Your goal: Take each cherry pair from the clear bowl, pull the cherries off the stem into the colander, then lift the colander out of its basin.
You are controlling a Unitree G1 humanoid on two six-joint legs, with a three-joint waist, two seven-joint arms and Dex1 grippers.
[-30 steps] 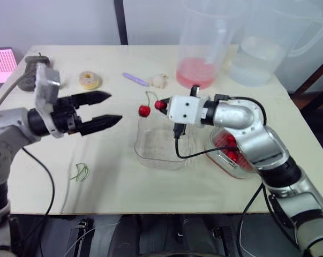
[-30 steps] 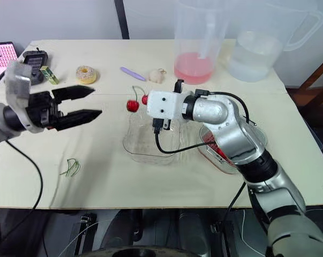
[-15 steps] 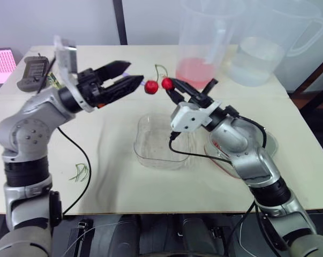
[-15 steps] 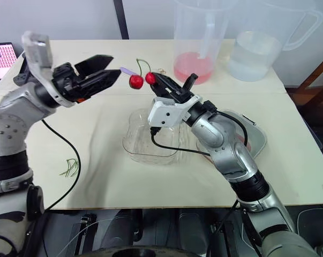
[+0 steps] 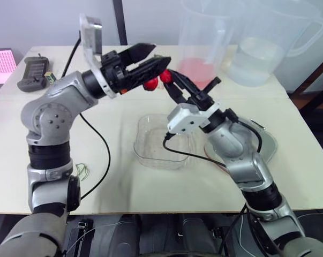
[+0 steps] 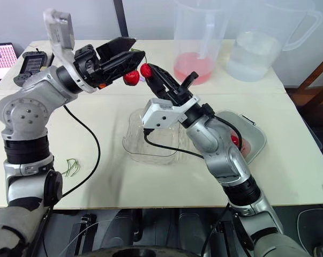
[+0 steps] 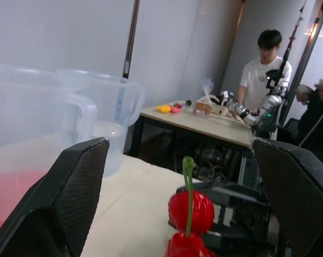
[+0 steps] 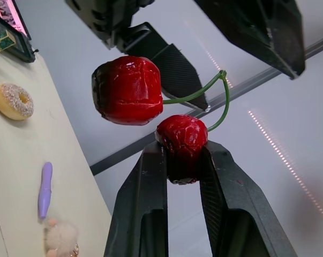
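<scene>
Silver-grey arms [image 5: 49, 115], blk cables [image 5: 105, 155], white wrist housings [image 5: 183, 116], blk gripper fingers [image 7: 70, 198].

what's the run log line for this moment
right gripper: shut on held cherry | left gripper: open, stem between fingers | stem: intact | clear bowl: empty

The cherry pair [image 8: 128, 90] is glossy deep red, on a bright green stem [image 7: 188, 179]. The left gripper [image 7: 180, 147] and right gripper [image 8: 182, 152] are matt black, and the left one's pads [image 7: 78, 187] are finely stippled. The arms [image 5: 49, 115] are silver-grey. The table [image 5: 113, 193] is pale cream. The clear bowl [image 5: 150, 155] is colourless. At upper middle, a clear jug [image 5: 200, 69] holds pink liquid. At the left edge, a screen [image 5: 0, 58] shows a pink grid. The doughnut [image 8: 12, 100] is tan with white speckles, and the small stick [image 8: 45, 188] is lilac. The loose stems [image 5: 82, 171] at lower left are green.
</scene>
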